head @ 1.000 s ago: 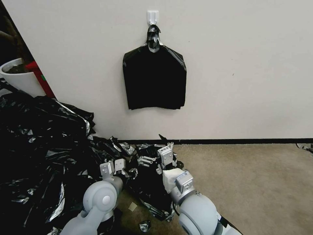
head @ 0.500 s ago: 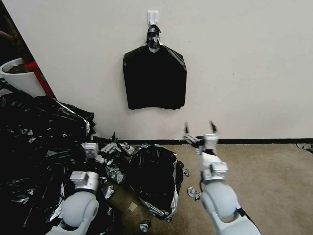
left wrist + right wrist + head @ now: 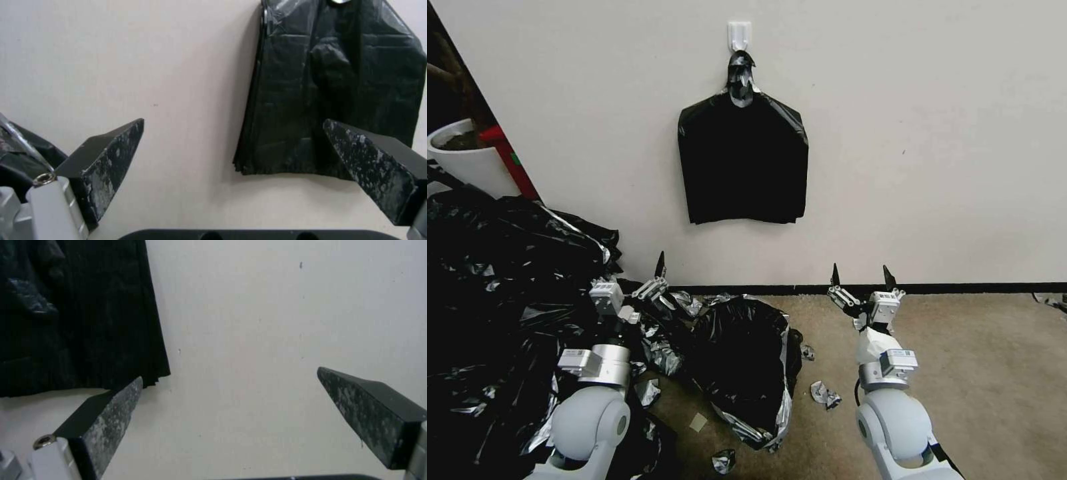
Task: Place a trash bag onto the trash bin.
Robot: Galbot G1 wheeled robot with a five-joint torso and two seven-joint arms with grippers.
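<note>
Head view: the bag (image 3: pixel 740 360) lines the bin on the carpet (image 3: pixel 960 373), its black film open at the mouth and draped over the rim, so the bin itself is hidden. The left gripper (image 3: pixel 650 280) is raised just left of the bag, fingers spread, holding nothing. The right gripper (image 3: pixel 860 280) is raised to the bag's right, apart from it, also spread and empty. A flat bundle (image 3: pixel 742 163) of black bags hangs on the wall (image 3: pixel 927 133) above. Left wrist view: spread fingertips (image 3: pixel 111 156) frame the bundle (image 3: pixel 338 93). Right wrist view: spread fingertips (image 3: pixel 369 406) frame bare wall (image 3: pixel 267 323) beside the bundle (image 3: pixel 80 313).
</note>
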